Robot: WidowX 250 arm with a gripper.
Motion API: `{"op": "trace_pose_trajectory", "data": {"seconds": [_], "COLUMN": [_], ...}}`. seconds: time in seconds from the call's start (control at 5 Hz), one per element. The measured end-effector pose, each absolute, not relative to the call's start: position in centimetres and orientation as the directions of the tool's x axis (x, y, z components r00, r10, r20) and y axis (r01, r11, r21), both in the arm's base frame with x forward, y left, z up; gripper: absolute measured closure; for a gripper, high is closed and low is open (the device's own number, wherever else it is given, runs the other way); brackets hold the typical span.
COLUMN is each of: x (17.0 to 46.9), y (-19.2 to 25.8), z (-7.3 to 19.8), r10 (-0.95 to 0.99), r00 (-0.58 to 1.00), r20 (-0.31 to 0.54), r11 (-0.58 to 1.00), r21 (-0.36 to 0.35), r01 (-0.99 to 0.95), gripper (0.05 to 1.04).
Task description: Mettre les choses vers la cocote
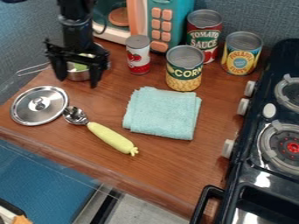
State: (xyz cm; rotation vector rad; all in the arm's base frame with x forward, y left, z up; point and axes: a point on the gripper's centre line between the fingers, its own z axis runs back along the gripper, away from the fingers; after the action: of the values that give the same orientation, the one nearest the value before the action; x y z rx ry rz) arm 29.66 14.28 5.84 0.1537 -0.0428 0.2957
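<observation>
At the upper left my gripper (78, 81) hangs pointing down, its two fingers spread apart with nothing gripped between them. Behind it, partly hidden, stands a small metal pot (79, 75) with a wire-like handle out to the left. Something green (81, 66) shows at the pot, largely covered by the gripper. A round metal lid (39, 105) lies in front and to the left of the pot. Right beside the lid is a metal scoop (74, 115), and a long yellow piece (112, 138) extends from it toward the lower right; whether that is its handle, I cannot tell.
A folded light-blue cloth (162, 113) lies mid-counter. Behind it stand a corn can (184, 70), a red-and-white can (138, 54), a tomato can (203, 33) and a pineapple can (241, 53). A toy microwave (166, 19) is at the back, a black stove (260, 162) on the right.
</observation>
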Motion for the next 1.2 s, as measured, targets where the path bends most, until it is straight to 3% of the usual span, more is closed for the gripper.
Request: {"op": "trace_pose_trajectory", "data": {"seconds": [0.4,0.6,1.2], "x": [28.0,27.3,27.0], "y": [17.6,18.7,19.5], "z": [5.4,4.5,3.2], "r10": [0.329,0.351,0.354], "r00": [0.942,0.935,0.934], "r20": [0.074,0.039,0.052], "r11": [0.927,0.922,0.912], "r21": [0.166,0.162,0.202], "r01": [-0.337,-0.353,-0.357], "gripper": [0.083,0.083,0.084]}}
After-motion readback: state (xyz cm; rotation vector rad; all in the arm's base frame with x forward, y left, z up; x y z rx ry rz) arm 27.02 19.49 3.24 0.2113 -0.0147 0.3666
